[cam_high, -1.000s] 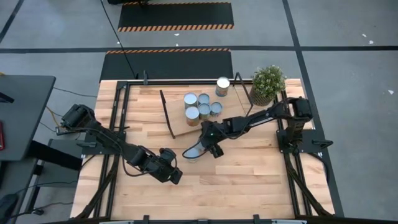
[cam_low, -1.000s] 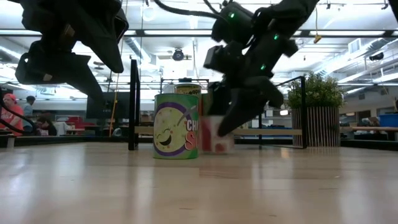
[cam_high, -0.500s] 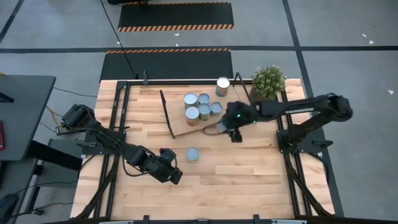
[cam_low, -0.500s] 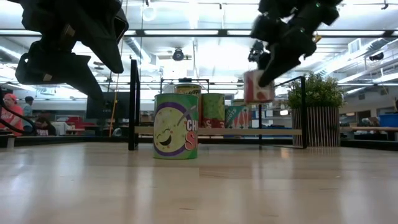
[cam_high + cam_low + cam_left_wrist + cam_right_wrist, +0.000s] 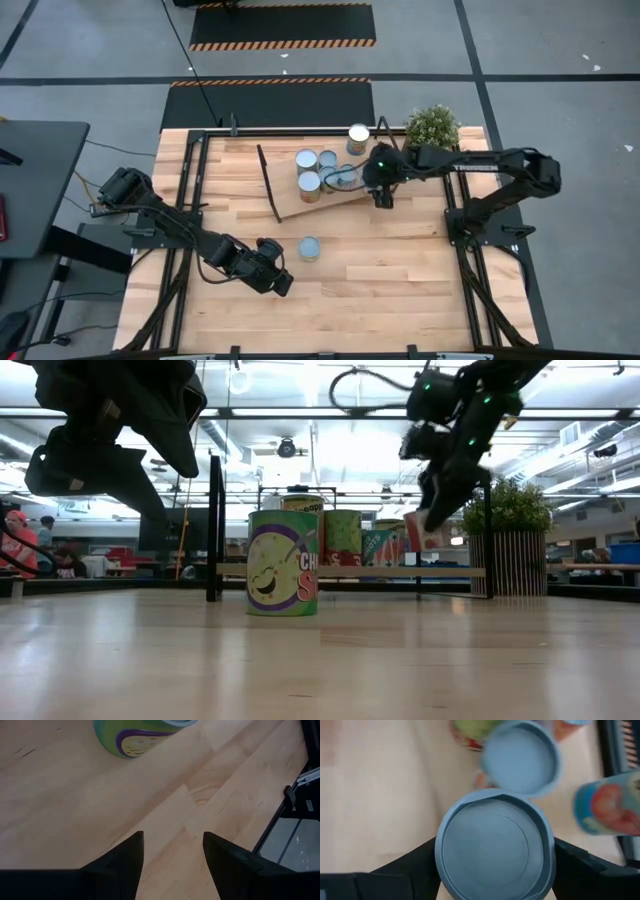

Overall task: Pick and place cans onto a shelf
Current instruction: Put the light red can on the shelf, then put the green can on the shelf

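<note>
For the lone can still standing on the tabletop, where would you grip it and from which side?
Grip the green-labelled can across its round side wall, coming straight down from above. It stands upright on the table with bare wood all round, apart from the left gripper, whose jaws stand open, so two fingers can straddle it.

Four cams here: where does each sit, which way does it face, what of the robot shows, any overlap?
High: overhead, straight down; both arms, light wooden shelf.
Low: table height, level toward the room; both arms overhead.
Left wrist: down at tabletop; own open dark fingers.
Right wrist: down over shelf; fingers clamp pale-blue-topped can.
Shared: green-and-purple labelled can in high, low and left wrist.
</note>
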Action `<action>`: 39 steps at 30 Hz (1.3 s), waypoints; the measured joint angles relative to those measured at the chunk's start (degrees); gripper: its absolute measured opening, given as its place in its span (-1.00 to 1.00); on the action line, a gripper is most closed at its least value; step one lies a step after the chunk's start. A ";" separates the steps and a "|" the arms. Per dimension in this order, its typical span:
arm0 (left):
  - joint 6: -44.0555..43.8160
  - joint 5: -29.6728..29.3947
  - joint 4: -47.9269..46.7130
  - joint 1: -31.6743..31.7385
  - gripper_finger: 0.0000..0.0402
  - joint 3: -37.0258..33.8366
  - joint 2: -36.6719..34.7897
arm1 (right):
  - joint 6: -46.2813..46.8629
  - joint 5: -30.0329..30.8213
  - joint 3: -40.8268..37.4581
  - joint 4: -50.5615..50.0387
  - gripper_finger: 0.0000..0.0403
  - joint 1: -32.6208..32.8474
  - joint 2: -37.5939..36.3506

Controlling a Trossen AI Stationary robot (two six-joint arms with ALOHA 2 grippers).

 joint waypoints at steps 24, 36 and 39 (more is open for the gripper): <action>-0.10 1.31 -0.08 -0.37 0.05 0.00 0.00 | -6.73 6.04 11.38 -8.69 0.94 -6.36 6.74; -1.62 -1.88 -0.02 -0.70 0.05 0.00 0.00 | -1.84 -7.14 19.74 -7.65 0.91 3.03 6.60; -1.51 -5.83 -0.02 -0.57 0.05 0.00 0.00 | -1.56 -9.31 19.41 -3.58 0.91 6.58 7.03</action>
